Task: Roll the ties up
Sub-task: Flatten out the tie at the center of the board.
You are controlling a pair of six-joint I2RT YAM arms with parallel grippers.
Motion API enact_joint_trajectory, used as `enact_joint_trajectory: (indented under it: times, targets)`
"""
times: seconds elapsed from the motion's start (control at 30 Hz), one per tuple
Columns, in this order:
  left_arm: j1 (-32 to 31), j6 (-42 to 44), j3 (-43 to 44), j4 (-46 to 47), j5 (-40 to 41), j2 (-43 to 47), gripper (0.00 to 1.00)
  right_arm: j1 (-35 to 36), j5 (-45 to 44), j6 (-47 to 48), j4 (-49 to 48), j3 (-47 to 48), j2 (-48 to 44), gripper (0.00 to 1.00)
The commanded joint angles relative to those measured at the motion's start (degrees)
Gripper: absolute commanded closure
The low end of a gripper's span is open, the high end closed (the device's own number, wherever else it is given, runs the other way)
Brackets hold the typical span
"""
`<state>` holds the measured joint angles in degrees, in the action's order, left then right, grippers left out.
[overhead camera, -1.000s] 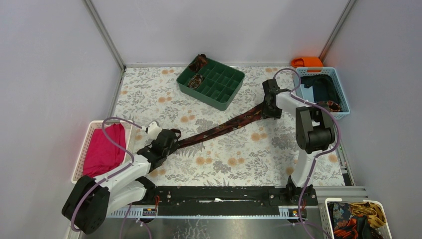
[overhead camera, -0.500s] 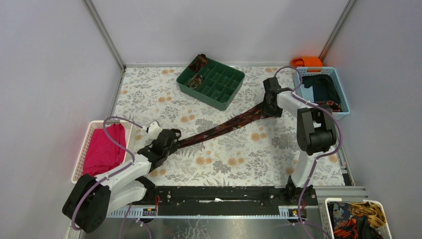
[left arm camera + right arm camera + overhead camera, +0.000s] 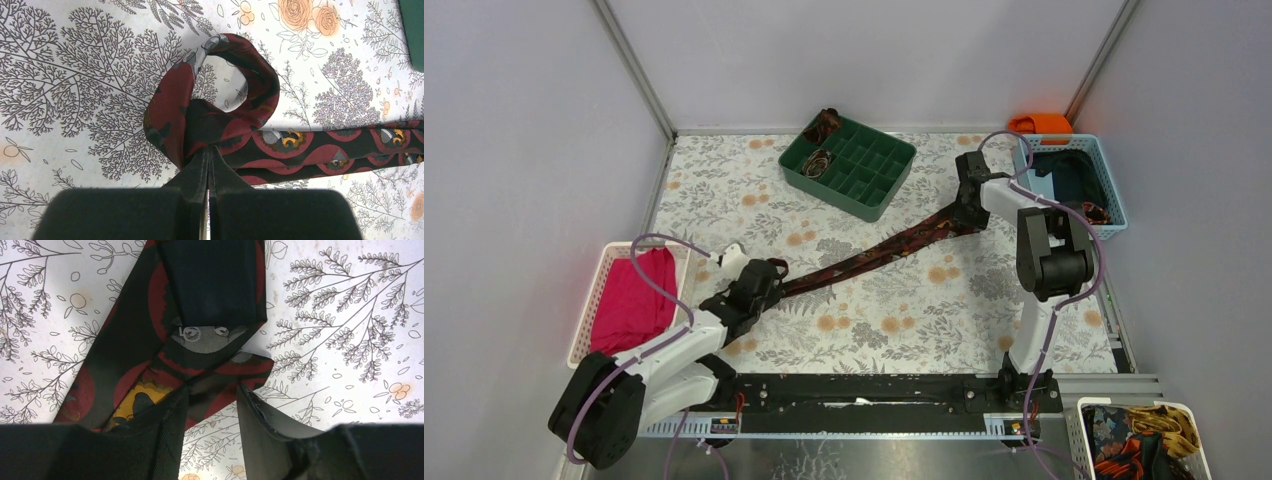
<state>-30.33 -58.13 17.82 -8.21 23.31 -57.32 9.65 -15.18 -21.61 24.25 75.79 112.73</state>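
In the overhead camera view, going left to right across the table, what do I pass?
white basket holding the pink cloth → left gripper → tie stretched between the arms → right gripper → blue basket

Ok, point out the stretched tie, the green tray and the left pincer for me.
stretched tie [image 3: 874, 254], top view, middle of the strip.
green tray [image 3: 829, 194], top view, near outer wall.
left pincer [image 3: 207, 155], left wrist view, between fingertips shut on the tie's looped end.
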Motion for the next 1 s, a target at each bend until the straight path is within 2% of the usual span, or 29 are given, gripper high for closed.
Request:
enact_joint_trajectory:
  times: [0.0,0.1,0.27,0.37,0.43,0.5,0.57,0.97]
  targets:
    - [0.33,1.09,1.02,0.92,0.94,0.21,1.00,-0.43,0.52,-0.72,-0.43,-0.47,2.23,0.56]
    - [0.30,1.16,0.98,0.91,1.10,0.02,1.00,-0.53,0.29,-0.98,-0.93,-1.23,2.23,0.73]
    - [0.30,1.25,0.90,1.28,1.21,-0.43,1.00,-0.60,0.07,-0.98,-0.92,-0.80,2.08,0.88]
    - [0.33,1.29,1.08,1.17,1.04,-0.78,1.00,-0.54,0.32,-0.94,0.05,-0.14,1.24,0.88]
    - [0.29,1.35,1.07,1.24,0.99,-0.93,1.00,-0.47,0.66,-0.90,0.22,0.01,-0.21,0.86]
    - [0.31,1.29,1.07,1.48,1.02,-1.18,1.00,-0.51,1.00,-0.50,0.60,0.50,-1.73,0.79]
    - [0.30,1.29,1.12,1.75,0.90,-1.51,1.00,-0.51,1.44,-0.04,0.97,1.08,-2.88,0.78]
    - [0.32,0.96,0.55,2.27,0.90,-2.07,1.00,-0.51,3.13,1.53,1.68,4.62,-5.97,0.90]
